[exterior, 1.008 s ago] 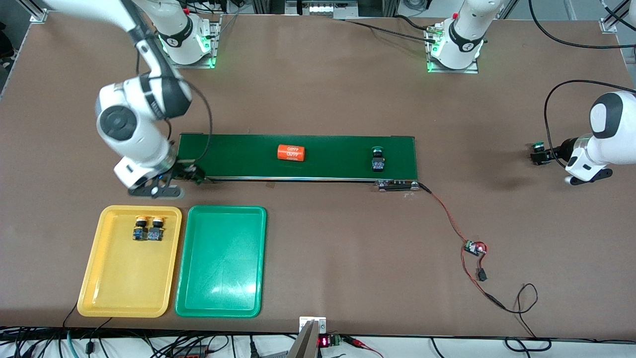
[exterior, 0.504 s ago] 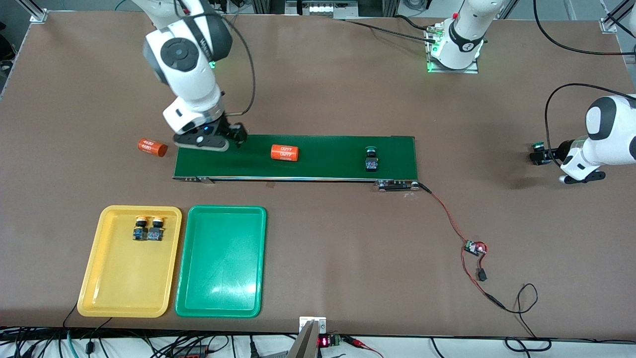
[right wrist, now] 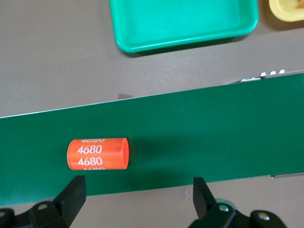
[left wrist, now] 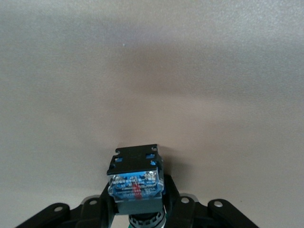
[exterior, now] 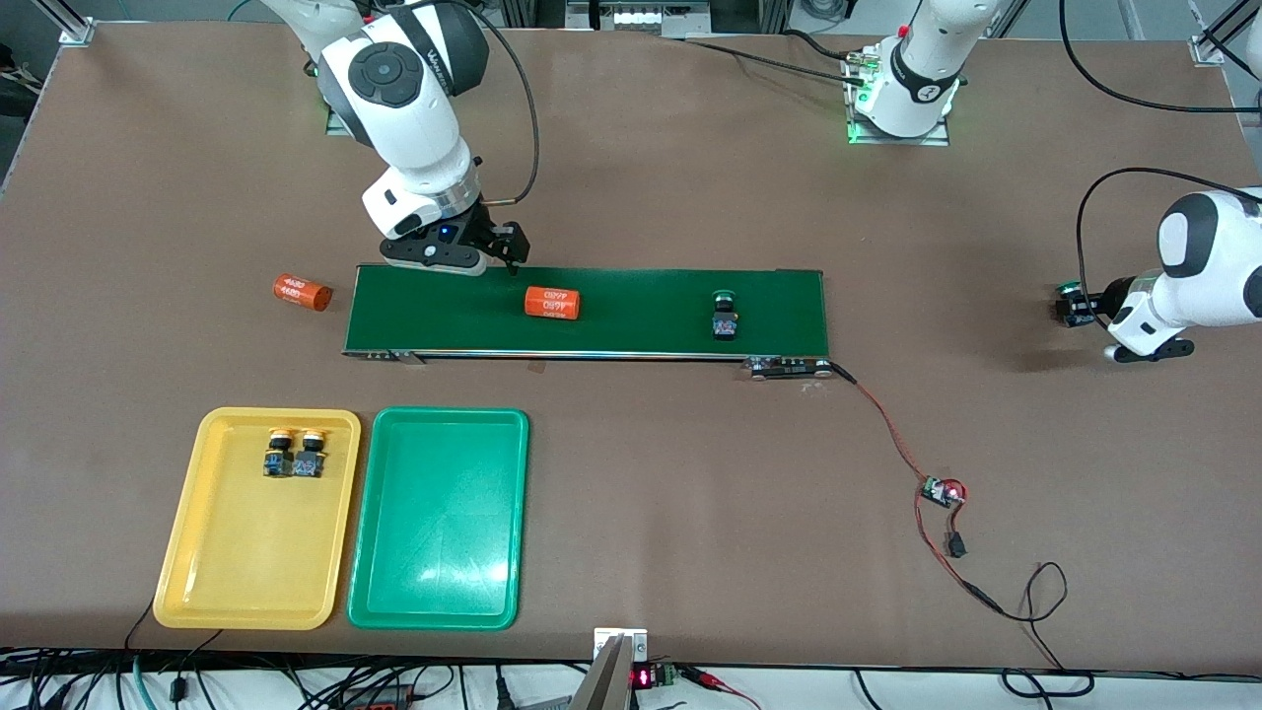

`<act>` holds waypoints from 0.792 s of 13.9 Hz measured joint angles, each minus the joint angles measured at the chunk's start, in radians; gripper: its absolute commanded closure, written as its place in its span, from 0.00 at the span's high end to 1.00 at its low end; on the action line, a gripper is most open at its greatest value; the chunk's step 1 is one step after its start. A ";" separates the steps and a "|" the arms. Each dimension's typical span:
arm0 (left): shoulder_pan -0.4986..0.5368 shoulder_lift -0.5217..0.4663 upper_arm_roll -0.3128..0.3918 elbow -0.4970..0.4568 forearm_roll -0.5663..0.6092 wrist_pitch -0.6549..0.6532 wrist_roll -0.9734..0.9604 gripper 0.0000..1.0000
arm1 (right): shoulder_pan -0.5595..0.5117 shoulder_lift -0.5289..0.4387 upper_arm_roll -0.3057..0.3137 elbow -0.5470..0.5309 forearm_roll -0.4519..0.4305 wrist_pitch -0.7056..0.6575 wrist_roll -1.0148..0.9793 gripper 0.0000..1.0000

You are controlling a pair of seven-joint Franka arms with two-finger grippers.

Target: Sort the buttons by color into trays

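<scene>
Halfway through sorting: left gripper (exterior: 1073,308) is clamped on a green-capped dark push-button switch (left wrist: 136,183) at its table end, so it needs carrying to the empty shallow green plastic tray (exterior: 375,552), while the right gripper (exterior: 490,254) hovers wide-open over the dark-green conveyor belt (exterior: 641,306).

Bright, even overhead light. Glare patches gleam on the green tray (exterior: 439,572) toward 6 o'clock. Soft shadows lie on the desk (exterior: 631,493); the left wrist view looks hazy, its button (left wrist: 136,183) fairly sharp.
</scene>
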State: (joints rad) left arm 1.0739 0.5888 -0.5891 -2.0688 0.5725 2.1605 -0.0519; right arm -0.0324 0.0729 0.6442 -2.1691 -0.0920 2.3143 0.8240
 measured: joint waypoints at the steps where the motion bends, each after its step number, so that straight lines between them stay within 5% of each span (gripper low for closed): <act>1: 0.000 0.000 -0.001 0.000 0.000 0.000 0.000 0.00 | 0.000 0.009 0.000 0.000 0.000 0.001 0.001 1.00; 6: 0.003 -0.033 -0.180 0.017 -0.015 -0.055 -0.005 0.00 | -0.001 0.044 0.000 0.003 0.000 0.016 0.001 1.00; 11: -0.069 -0.079 -0.360 0.010 -0.165 -0.074 -0.027 0.00 | 0.014 0.068 0.001 0.005 -0.026 0.019 -0.016 1.00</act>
State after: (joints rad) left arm 1.0044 0.5099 -0.9492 -2.0585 0.4075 2.0864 -0.0785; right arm -0.0188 0.1407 0.6448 -2.1636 -0.1181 2.3334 0.8082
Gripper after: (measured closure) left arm 0.573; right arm 0.000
